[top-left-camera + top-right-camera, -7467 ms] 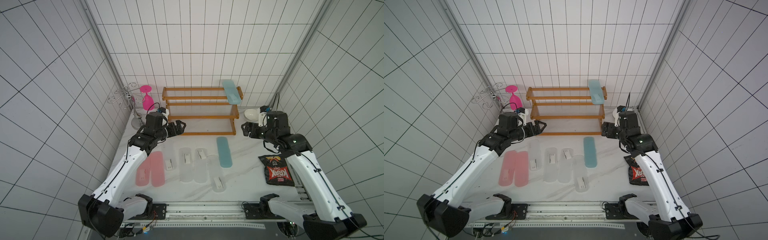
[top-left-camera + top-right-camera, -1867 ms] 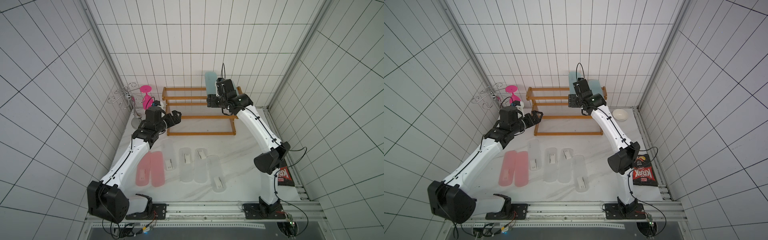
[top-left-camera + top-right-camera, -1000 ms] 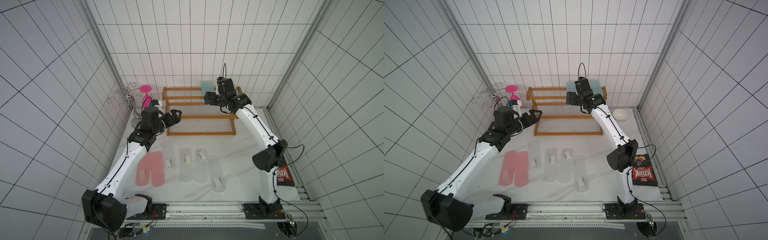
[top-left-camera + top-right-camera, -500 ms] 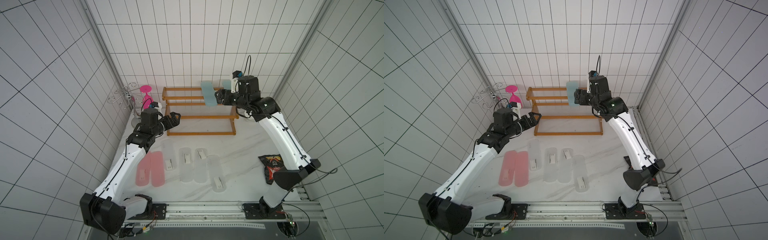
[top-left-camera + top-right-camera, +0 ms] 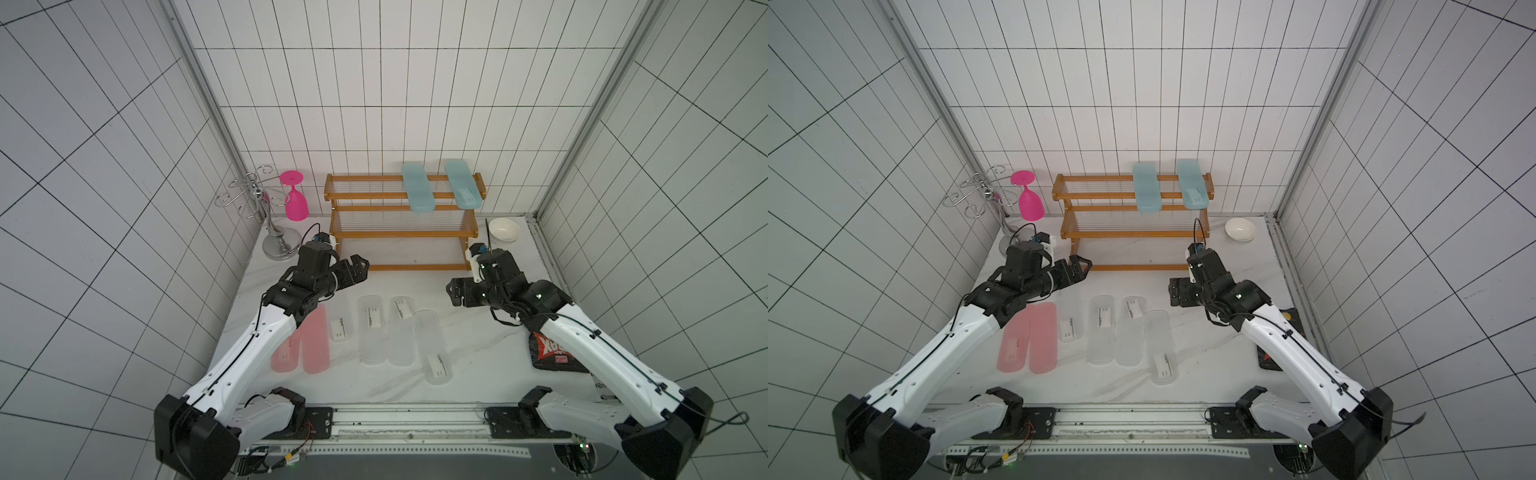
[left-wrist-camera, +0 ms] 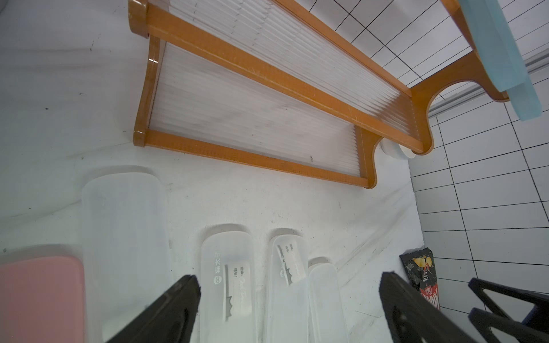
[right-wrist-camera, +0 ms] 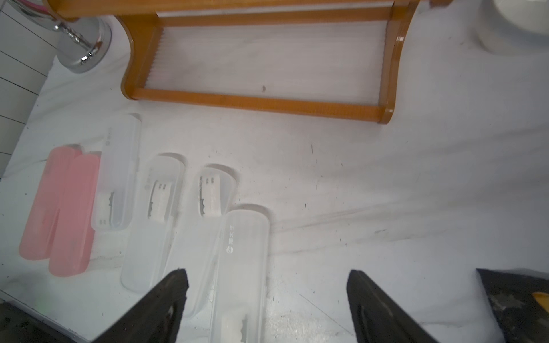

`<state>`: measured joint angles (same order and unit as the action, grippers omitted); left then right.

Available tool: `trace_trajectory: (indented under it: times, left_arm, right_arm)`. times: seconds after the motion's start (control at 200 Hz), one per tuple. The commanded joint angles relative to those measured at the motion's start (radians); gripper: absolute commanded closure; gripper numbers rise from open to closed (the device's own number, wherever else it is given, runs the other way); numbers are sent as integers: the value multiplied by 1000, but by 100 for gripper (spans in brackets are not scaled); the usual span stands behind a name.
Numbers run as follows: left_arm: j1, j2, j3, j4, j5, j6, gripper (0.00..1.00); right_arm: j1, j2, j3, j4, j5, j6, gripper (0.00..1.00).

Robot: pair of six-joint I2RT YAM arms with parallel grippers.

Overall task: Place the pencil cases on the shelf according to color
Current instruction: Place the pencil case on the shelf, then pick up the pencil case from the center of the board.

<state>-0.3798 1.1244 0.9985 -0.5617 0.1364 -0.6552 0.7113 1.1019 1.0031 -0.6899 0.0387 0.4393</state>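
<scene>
Two light blue pencil cases (image 5: 417, 189) (image 5: 462, 185) lie side by side across the right end of the shelf's (image 5: 401, 235) top tier. On the table in front, two pink cases (image 5: 316, 345) lie at the left and several clear-frosted cases (image 5: 372, 328) beside them. My left gripper (image 5: 359, 269) hovers open over the far end of the row, holding nothing. In the left wrist view its fingers (image 6: 166, 308) straddle clear cases (image 6: 227, 285). My right gripper (image 5: 456, 293) is open and empty, right of the clear cases, with one case (image 7: 243, 267) between its fingers.
A silver wire stand (image 5: 266, 208) with a hanging pink goblet (image 5: 296, 203) stands left of the shelf. A white bowl (image 5: 503, 229) sits at the back right corner. A dark snack bag (image 5: 552, 353) lies under my right arm. Tiled walls close in three sides.
My right arm has drawn back from the shelf's top tier down to well above the table, leaving the second blue case there beside the first. The left arm barely moved.
</scene>
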Motion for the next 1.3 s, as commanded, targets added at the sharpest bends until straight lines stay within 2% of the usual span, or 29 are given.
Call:
trace_trajectory:
  times: [0.0,0.125,0.34,0.505,0.725,0.845,1.06,1.294]
  left_arm:
    - [-11,-29,-23,-58,-47,-39,2]
    - [-11,-48,-62,-65,-45,-81,2]
    - [-11,-67,-66,-123,-110,-117,2]
    - [-11,-104,-44,-205,-153,-102,2]
    - [-11,-145,7,-289,-184,-86,2]
    - [-11,-169,17,-294,-195,-80,2]
    - [-11,-236,3,-328,-182,-69,2]
    - [-10,-392,-94,-294,-230,-34,2]
  right_arm:
    - [36,-31,-157,62,-46,118,11]
    - [109,0,-260,123,-67,180,9]
    - [200,128,-293,190,-67,226,3]
    - [217,224,-317,305,-152,180,0]
    - [229,349,-263,240,-140,115,1]
    - [231,350,-257,183,-116,119,1]
    - [223,323,-267,93,11,98,1]
    - [207,231,-222,29,4,116,1]
